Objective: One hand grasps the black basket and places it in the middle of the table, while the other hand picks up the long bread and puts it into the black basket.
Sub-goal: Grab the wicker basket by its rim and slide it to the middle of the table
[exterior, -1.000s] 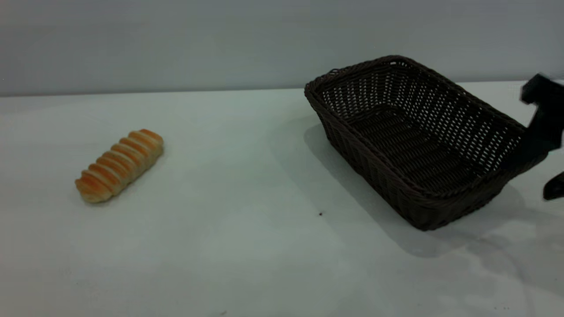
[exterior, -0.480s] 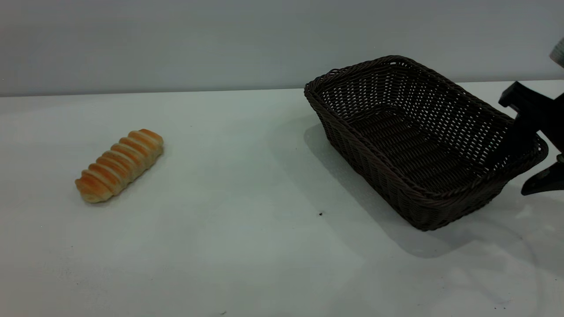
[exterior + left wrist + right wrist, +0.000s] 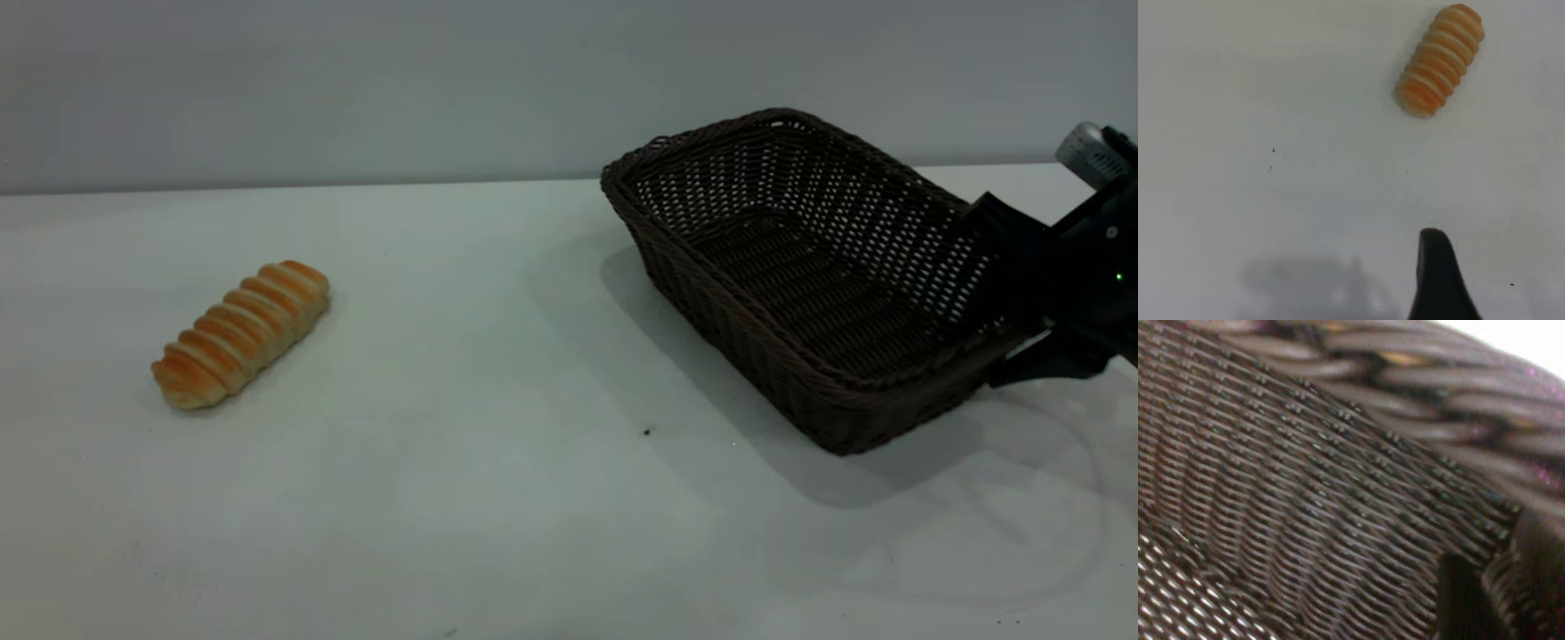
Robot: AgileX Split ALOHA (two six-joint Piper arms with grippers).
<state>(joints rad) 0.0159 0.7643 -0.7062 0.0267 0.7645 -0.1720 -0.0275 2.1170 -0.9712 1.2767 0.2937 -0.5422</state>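
The long bread (image 3: 240,333) lies on the white table (image 3: 498,498) at the left; the left wrist view (image 3: 1440,60) shows it too. The black basket (image 3: 711,293) sits at the right, flat on the table. My right gripper (image 3: 1013,302) is closing on the basket's right end wall, one finger inside and one outside. The right wrist view shows the weave (image 3: 1338,487) close up, with my gripper (image 3: 1485,600) on the wall. Only a dark part of my left gripper (image 3: 1435,280) shows, above bare table and apart from the bread.
A grey wall runs behind the table's back edge (image 3: 356,184). A tiny dark speck (image 3: 646,432) lies between the bread and the basket. Bare tabletop spans the middle and front.
My right gripper has moved left onto the basket's right end and is closing on it. The basket has shifted slightly left. The bread has not moved.
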